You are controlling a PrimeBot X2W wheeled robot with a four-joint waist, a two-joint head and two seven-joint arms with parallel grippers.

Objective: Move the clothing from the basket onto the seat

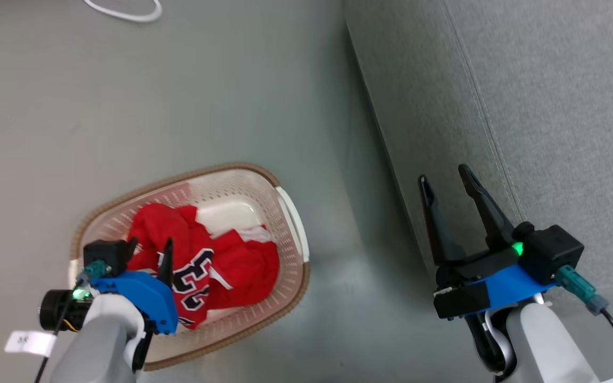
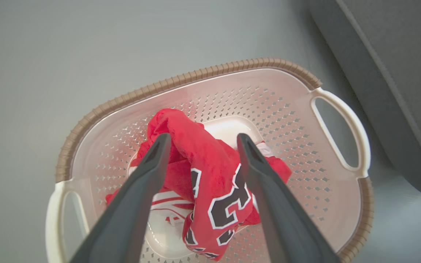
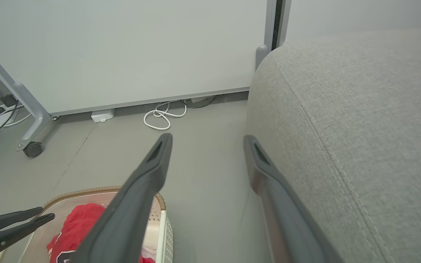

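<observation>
Left wrist view: looks down along the left gripper (image 2: pixel 203 138), fingers spread wide and holding nothing, poised over the clothing (image 2: pixel 214 175) heaped in the middle of the basket (image 2: pixel 196 75). Contact with the fabric: impossible to tell. Might close on one thin fold and lose it partway out of the basket. Might lift a single garment and leave the rest behind, or drag a tangled bundle too heavy for a light pinch. Might dip too deep, jam a fingertip into the perforated bottom, or hook the wall and tip the basket. Might trail a loose hem over the rim and shed it on the floor between basket and seat (image 1: pixel 551 106). Further out, to the right of the basket: right gripper (image 1: pixel 444 175), likewise spread and empty, close against the seat's front edge. Could brush the cushion or block the carry path from the basket.
</observation>
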